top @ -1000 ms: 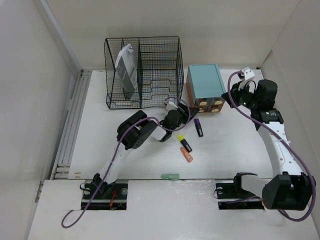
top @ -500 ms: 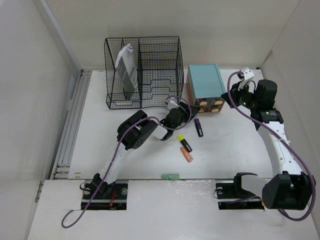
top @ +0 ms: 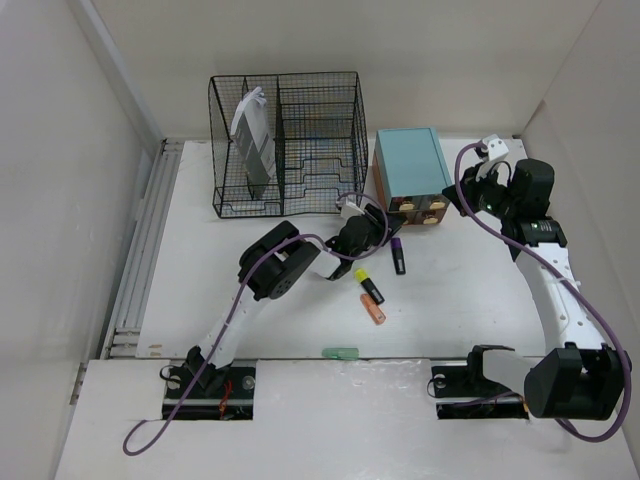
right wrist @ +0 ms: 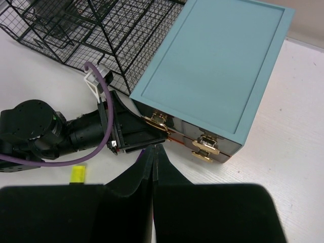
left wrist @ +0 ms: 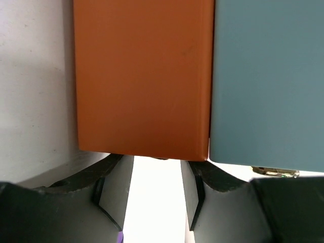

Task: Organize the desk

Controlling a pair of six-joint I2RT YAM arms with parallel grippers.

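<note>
desk point(top: 190, 250) beneath left gripper point(top: 381, 223), drawer box point(top: 410, 160) ahead

A robotics lab test cell. Plain white walls point(top: 60, 200) box in the surface point(top: 190, 240). The left arm point(top: 270, 270) and right arm point(top: 555, 290) are bolted at its near edge.

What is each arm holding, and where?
Right fingers: shut, empty. Left fingers: apart at the front of the drawer box; whether they grip a handle cannot be told.

A black wire-mesh rack point(top: 290, 140) stands beside a teal-topped drawer box point(top: 410, 160); the left end effector point(top: 380, 222) sits at the box's front.
</note>
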